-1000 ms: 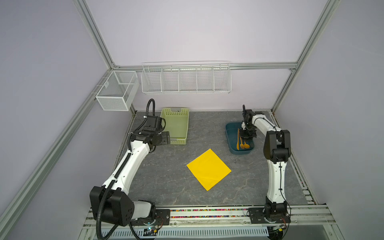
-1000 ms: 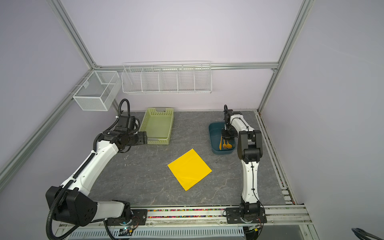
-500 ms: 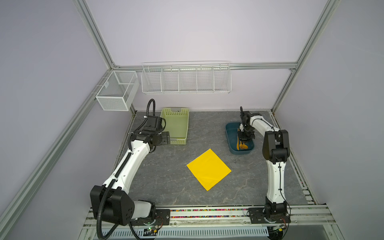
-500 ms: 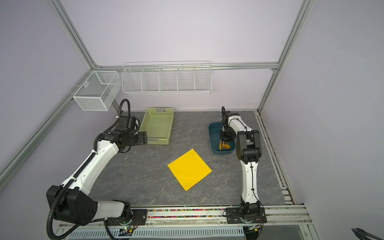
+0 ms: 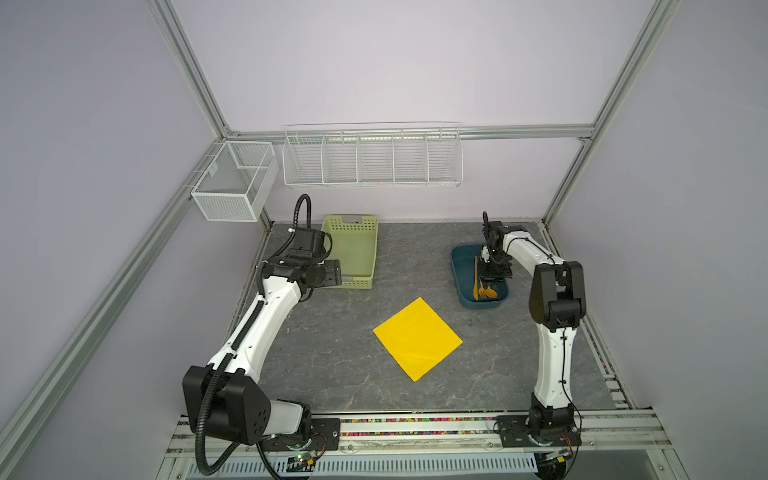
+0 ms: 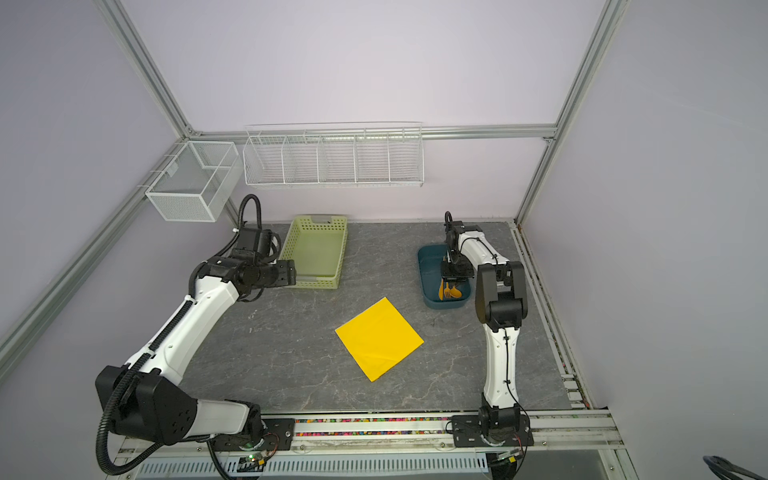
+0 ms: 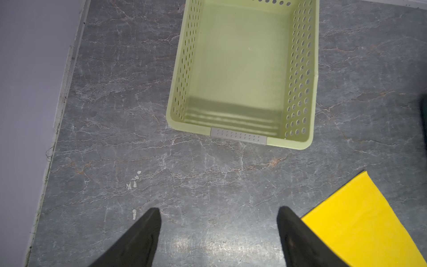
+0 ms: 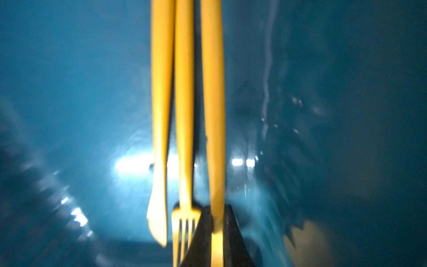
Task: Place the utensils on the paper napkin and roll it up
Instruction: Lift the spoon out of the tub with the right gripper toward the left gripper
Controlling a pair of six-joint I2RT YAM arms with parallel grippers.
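My right gripper (image 8: 217, 231) has just finished closing. Its jaws were a little apart a second ago and are now pinched on the handle of the spoon (image 8: 213, 115) (I take it for the spoon; its bowl is hidden behind my fingers). So the first piece is gripped but not lifted, and nothing has reached the paper yet.

On the grey table (image 5: 332, 365), the green basket (image 5: 351, 219) stands at the back left. My left gripper (image 7: 218, 209) hangs near its front end, jaws wide apart and empty, same as before. The yellow napkin (image 5: 417, 337) lies flat and bare mid-table, turned corner-on, well apart from both grippers.

The blue tub (image 5: 458, 278) at the back right holds all the cutlery, and its walls mean I should rise straight up before crossing over. The knife (image 8: 161, 115) and fork (image 8: 184, 115) lie just beside the spoon and may drag along with it.
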